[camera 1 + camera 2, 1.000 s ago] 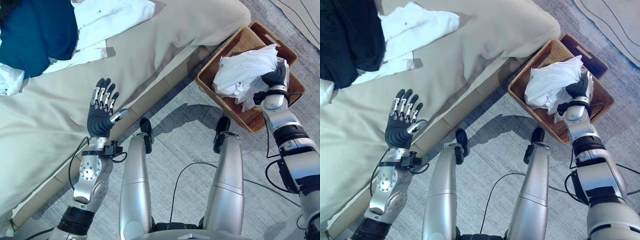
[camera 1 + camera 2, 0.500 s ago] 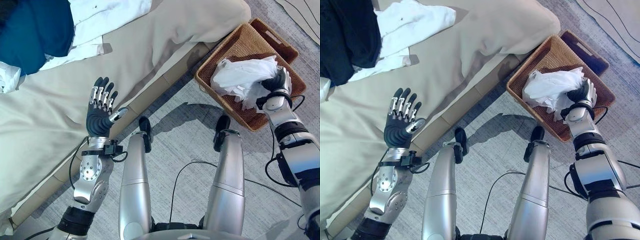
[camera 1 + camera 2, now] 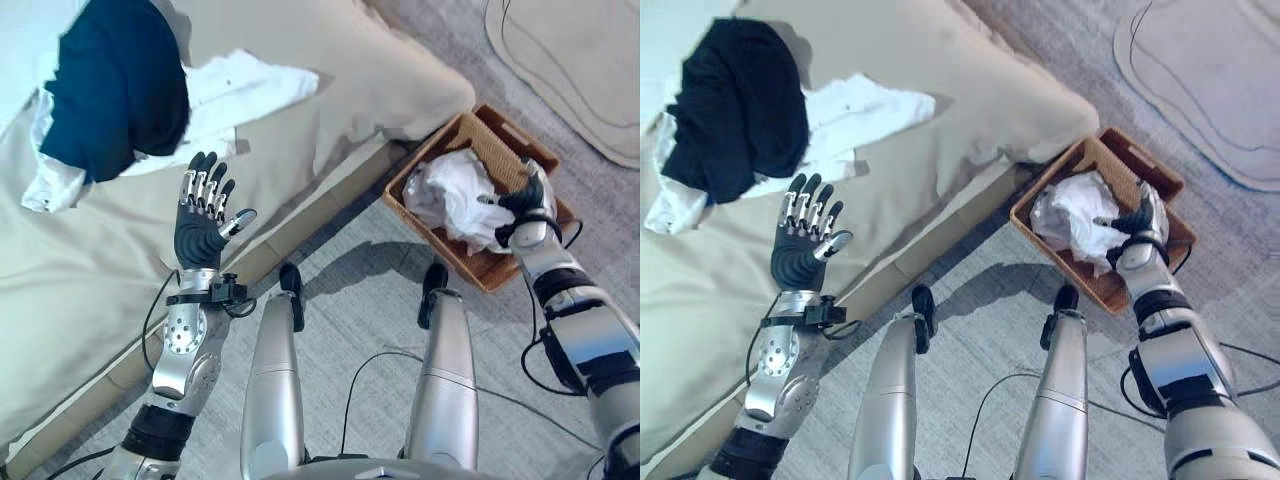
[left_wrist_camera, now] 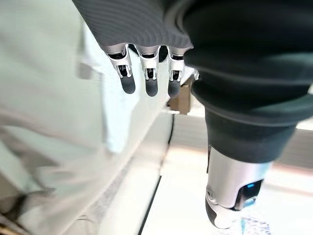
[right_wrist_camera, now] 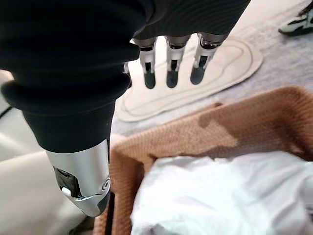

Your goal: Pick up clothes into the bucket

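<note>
Right wrist view: right hand outstretched.

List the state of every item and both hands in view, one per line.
white garment: crumpled, lying in the basket
wicker basket: upright on the floor beside the bed
right hand: open above the basket, holding nothing
left hand: open, raised over the bed edge
dark garment: heaped on the bed
white shirt: spread on the bed, partly under the dark garment
</note>
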You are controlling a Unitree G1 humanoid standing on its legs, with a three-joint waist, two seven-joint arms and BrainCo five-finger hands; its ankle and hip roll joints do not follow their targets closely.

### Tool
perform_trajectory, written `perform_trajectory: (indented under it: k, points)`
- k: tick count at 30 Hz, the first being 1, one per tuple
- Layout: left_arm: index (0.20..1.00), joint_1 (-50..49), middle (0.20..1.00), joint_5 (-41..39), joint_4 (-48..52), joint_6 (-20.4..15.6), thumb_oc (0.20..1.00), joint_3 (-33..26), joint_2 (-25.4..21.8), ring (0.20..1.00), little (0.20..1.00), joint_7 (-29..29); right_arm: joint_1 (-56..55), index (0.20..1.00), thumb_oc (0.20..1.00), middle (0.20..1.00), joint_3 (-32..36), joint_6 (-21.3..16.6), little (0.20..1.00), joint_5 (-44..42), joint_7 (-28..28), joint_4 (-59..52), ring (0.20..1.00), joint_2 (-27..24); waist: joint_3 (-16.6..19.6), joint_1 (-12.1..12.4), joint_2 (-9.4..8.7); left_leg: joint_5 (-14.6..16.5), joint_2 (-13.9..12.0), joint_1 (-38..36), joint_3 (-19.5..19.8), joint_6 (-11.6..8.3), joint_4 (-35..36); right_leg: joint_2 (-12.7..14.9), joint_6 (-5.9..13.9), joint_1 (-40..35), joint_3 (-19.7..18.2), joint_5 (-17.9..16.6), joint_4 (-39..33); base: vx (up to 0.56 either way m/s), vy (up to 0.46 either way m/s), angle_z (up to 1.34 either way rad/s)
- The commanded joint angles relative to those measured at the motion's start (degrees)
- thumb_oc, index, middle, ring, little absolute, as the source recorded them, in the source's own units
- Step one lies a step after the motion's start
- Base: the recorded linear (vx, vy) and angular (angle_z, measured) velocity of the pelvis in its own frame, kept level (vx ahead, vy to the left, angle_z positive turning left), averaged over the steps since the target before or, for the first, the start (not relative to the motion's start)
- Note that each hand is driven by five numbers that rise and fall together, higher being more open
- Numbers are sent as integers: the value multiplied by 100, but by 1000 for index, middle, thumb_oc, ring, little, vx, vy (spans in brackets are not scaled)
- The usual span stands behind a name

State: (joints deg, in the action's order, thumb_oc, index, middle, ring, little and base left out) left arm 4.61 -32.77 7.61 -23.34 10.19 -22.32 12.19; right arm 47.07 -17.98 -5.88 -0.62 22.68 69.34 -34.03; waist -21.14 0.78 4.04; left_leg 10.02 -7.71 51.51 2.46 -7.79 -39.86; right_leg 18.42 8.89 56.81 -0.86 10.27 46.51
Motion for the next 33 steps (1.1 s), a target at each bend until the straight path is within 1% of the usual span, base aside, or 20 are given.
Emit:
perform_trajectory:
  k: [1, 3, 4, 5, 8, 11, 14, 15, 16, 17, 18, 19, 20, 22, 23, 25, 27, 28, 29, 33]
  points:
    - [1000, -6, 1000, 55, 10, -290, 1000, -161, -55, 1000, 1000, -121, -181, 1000, 1000, 1000, 265, -183, 1000, -11, 90, -219, 1000, -28, 81, -115, -183, -152, 227, -299, -57, 304, 321, -107, -95, -596, 184, -556, -902, 9, -50, 12]
    - [1000, -18, 1000, 101, -156, -290, 1000, -175, -65, 1000, 1000, -157, -485, 1000, 1000, 1000, 535, -329, 1000, -320, 127, -563, 1000, 15, 88, -132, -223, -307, 211, -755, 1, 253, 745, -116, -49, -1116, 330, -647, -1286, 28, -44, 11]
    - [1000, -18, 1000, 100, -158, -291, 1000, -169, -68, 1000, 1000, -157, -495, 1000, 1000, 1000, 543, -326, 1000, -319, 128, -572, 1000, 15, 70, -131, -222, -316, 211, -788, 4, 252, 766, -116, -50, -1152, 339, -653, -1305, 56, -69, 13]
    - [1000, -44, 1000, 243, -345, -260, 1000, -228, -97, 1000, 1000, -128, -844, 1000, 1000, 1000, 789, -506, 1000, -563, 183, -1094, 1000, 121, 73, -147, -259, -432, 201, -1147, 58, 223, 1079, -128, -12, -1549, 465, -692, -1534, 67, -67, 12]
    - [1000, -134, 1000, 451, -701, -199, 1000, -304, -122, 1000, 1000, -93, -1540, 1000, 1000, 1000, 1089, -741, 1000, -711, 146, -2087, 1000, 378, 58, -169, -331, -584, 137, -1829, 171, 200, 1569, -178, 2, -2324, 693, -696, -1920, 118, -86, 17]
    - [1000, -172, 1000, 786, -1158, -127, 1000, -349, -124, 1000, 1000, -51, -2271, 1000, 1000, 1000, 1284, -941, 1000, -757, -44, -3070, 1000, 636, 102, -175, -410, -711, 29, -2494, 282, 138, 1993, -202, 9, -3190, 997, -706, -2329, 151, -87, 22]
    - [1000, -216, 1000, 1058, -1441, -17, 1000, -365, -43, 1000, 1000, -78, -2858, 1000, 1000, 1000, 1458, -1141, 1000, -1119, -385, -3815, 1000, 991, 219, -166, -464, -794, -72, -3153, 301, 82, 2307, -197, 32, -4104, 1384, -740, -2732, 160, -56, 30]
    - [1000, -215, 1000, 1058, -1440, -16, 1000, -363, -45, 1000, 1000, -78, -2863, 1000, 1000, 1000, 1463, -1138, 1000, -1119, -387, -3822, 1000, 991, 218, -183, -464, -838, -61, -3161, 317, 87, 2348, -192, 33, -4128, 1408, -778, -2777, 96, -22, 41]
    - [1000, -165, 1000, 1078, -1535, 26, 1000, -374, -34, 1000, 1000, -84, -2993, 1000, 1000, 1000, 1547, -1163, 1000, -1199, -409, -3983, 1000, 1056, 258, -221, -459, -911, -163, -3216, 85, 74, 2416, -133, 57, -4325, 1561, -752, -2838, 12, 0, 29]
    - [1000, -162, 1000, 1078, -1536, 26, 1000, -371, -36, 1000, 1000, -83, -2997, 1000, 1000, 1000, 1553, -1160, 1000, -1199, -410, -3991, 1000, 1057, 262, -232, -459, -948, -153, -3214, 96, 79, 2448, -130, 57, -4334, 1579, -783, -2871, 48, 50, 32]
    - [1000, -102, 1000, 1182, -1625, 83, 1000, -335, -12, 1000, 1000, -124, -3185, 1000, 1000, 1000, 1587, -1177, 1000, -1289, -461, -4242, 1000, 1167, 376, -305, -456, -1117, -289, -3354, -430, 161, 2595, -46, 72, -4589, 1829, -860, -3046, 29, 97, 55]
    - [1000, -83, 1000, 1283, -1668, 105, 1000, -322, -12, 1000, 1000, -110, -3229, 1000, 1000, 1000, 1576, -1189, 1000, -1333, -489, -4311, 1000, 1232, 429, -318, -451, -1170, -343, -3421, -629, 195, 2648, -30, 75, -4659, 1890, -915, -3136, 81, 155, 83]
    - [1000, -95, 1000, 1461, -1720, 122, 1000, -362, -35, 1000, 1000, -53, -3236, 1000, 1000, 1000, 1533, -1181, 1000, -1382, -544, -4368, 1000, 1307, 506, -276, -456, -1115, -349, -3597, -636, 179, 2726, -35, 100, -4725, 1892, -945, -3197, 112, 138, 81]
    - [1000, -153, 1000, 1916, -1739, 280, 1000, -420, -87, 1000, 1000, 38, -3358, 1000, 1000, 1000, 1483, -1131, 1000, -1458, -648, -4388, 1000, 1513, 788, -222, -552, -1085, -256, -3887, -766, 256, 2965, 21, 193, -5042, 1945, -1131, -3531, 172, 148, 20]
    - [1000, -161, 1000, 1927, -1732, 286, 1000, -418, -88, 1000, 1000, 47, -3363, 1000, 1000, 1000, 1482, -1130, 1000, -1458, -648, -4389, 1000, 1518, 785, -222, -562, -1089, -247, -3907, -772, 261, 2981, 28, 200, -5061, 1945, -1139, -3548, 121, 140, -18]
    - [1000, -136, 1000, 2527, -1750, 420, 1000, -476, -178, 1000, 1000, 205, -3412, 1000, 1000, 1000, 1421, -1073, 1000, -1458, -708, -4401, 1000, 1660, 936, -172, -643, -1025, -60, -4042, -853, 329, 3073, 196, 304, -5278, 1964, -1250, -3669, 83, 169, -2]
    - [1000, -137, 1000, 2715, -1748, 434, 1000, -499, -223, 1000, 1000, 239, -3432, 1000, 1000, 1000, 1412, -1049, 1000, -1445, -746, -4387, 1000, 1678, 980, -154, -672, -979, 12, -4094, -857, 367, 3084, 269, 340, -5322, 1952, -1287, -3671, 74, 150, 11]
    - [1000, -139, 1000, 2909, -1732, 471, 1000, -517, -265, 1000, 1000, 269, -3450, 1000, 1000, 1000, 1408, -1028, 1000, -1409, -766, -4377, 1000, 1696, 1029, -137, -705, -917, 113, -4134, -864, 422, 3093, 340, 374, -5372, 1933, -1325, -3678, 120, 259, 14]
    - [1000, -144, 1000, 3064, -1715, 505, 1000, -555, -299, 1000, 1000, 269, -3504, 1000, 1000, 1000, 1409, -989, 1000, -1341, -785, -4398, 1000, 1730, 1085, -123, -761, -821, 274, -4195, -892, 508, 3064, 486, 445, -5454, 1891, -1472, -3670, 93, 202, 11]
    - [1000, -188, 1000, 3253, -1730, 520, 1000, -591, -338, 1000, 1000, 204, -3621, 1000, 1000, 1000, 1449, -946, 1000, -1329, -833, -4394, 1000, 1812, 1175, -106, -839, -711, 462, -4254, -937, 610, 3021, 646, 526, -5555, 1869, -1632, -3695, 70, 157, 15]
